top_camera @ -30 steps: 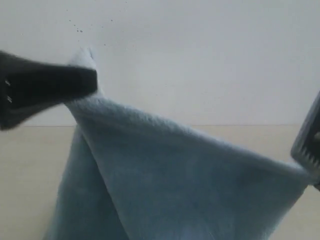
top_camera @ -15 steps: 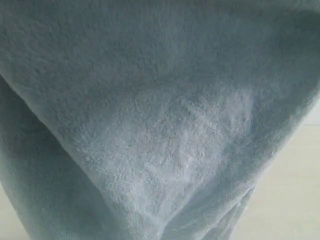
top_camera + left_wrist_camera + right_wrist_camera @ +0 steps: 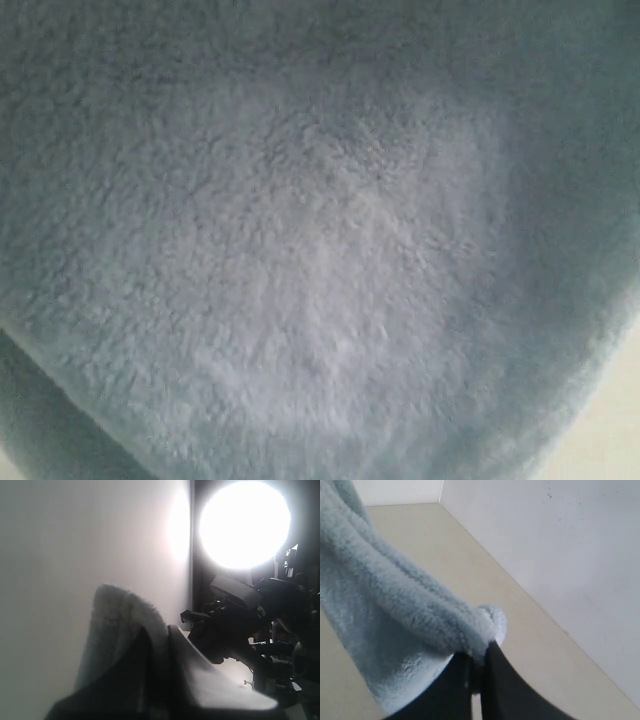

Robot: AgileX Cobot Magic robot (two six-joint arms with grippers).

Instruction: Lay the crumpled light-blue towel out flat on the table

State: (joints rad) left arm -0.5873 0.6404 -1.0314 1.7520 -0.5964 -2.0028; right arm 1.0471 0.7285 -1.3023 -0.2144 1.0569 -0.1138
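Exterior view swamped edge to edge by towel (image 3: 320, 260), raised off the table (image 3: 622, 445), of which only a sliver shows at lower right. Left pincer (image 3: 157, 630) clamped tight on one fluffy corner; right pincer (image 3: 479, 661) likewise nipped shut on another, over bare table beside the wall (image 3: 570, 555). Likely hazards: thin bites slipping under a sideways stretch, dropping a corner and leaving the towel bunched; lowering unevenly, folding an edge under.

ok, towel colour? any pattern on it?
Plain pale blue, fluffy pile, no pattern. The towel shows best in the right wrist view.
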